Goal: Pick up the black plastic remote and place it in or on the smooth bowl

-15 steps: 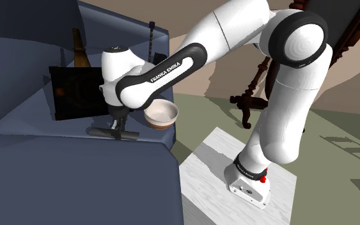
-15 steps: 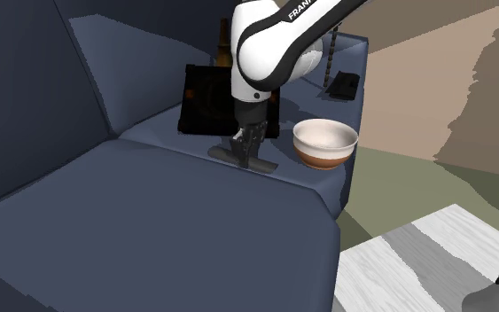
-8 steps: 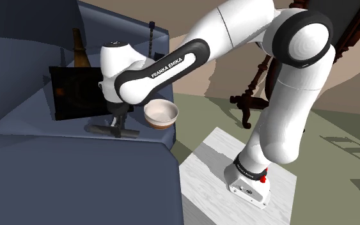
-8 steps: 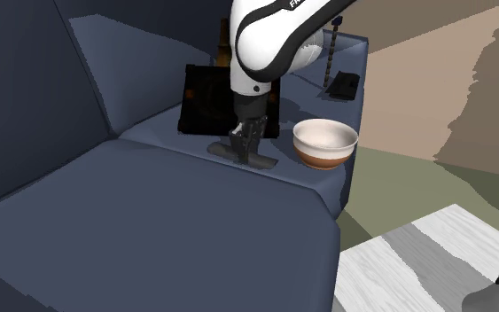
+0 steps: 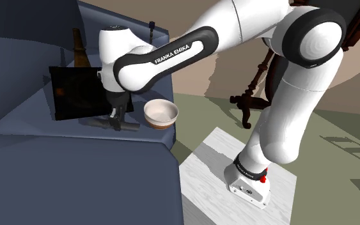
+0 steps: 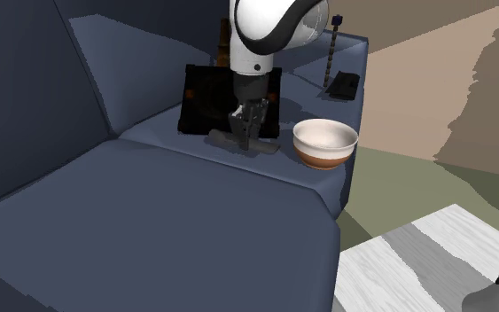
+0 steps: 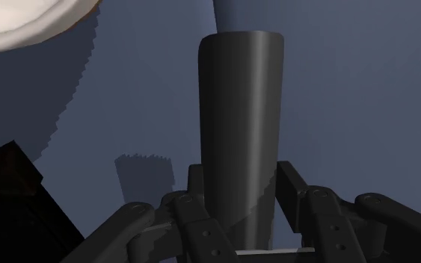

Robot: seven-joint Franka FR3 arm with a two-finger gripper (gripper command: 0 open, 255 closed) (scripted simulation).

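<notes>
End effector [image 6: 244, 135] clamps the dark remote [image 6: 269, 148] at its middle, low over the sofa seat [image 6: 150, 222]; best lifted level, then lowered gently into the nearby bowl [image 6: 323, 158].

Black panel [image 5: 76, 93] stands on blue sofa [image 6: 194, 239] (brown bottle [image 5: 78, 48] behind); floor [image 5: 338, 140] olive-green.

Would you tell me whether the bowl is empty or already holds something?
Empty: the bowl shows a bare pale inside; the remote sits clasped in the hand.
</notes>
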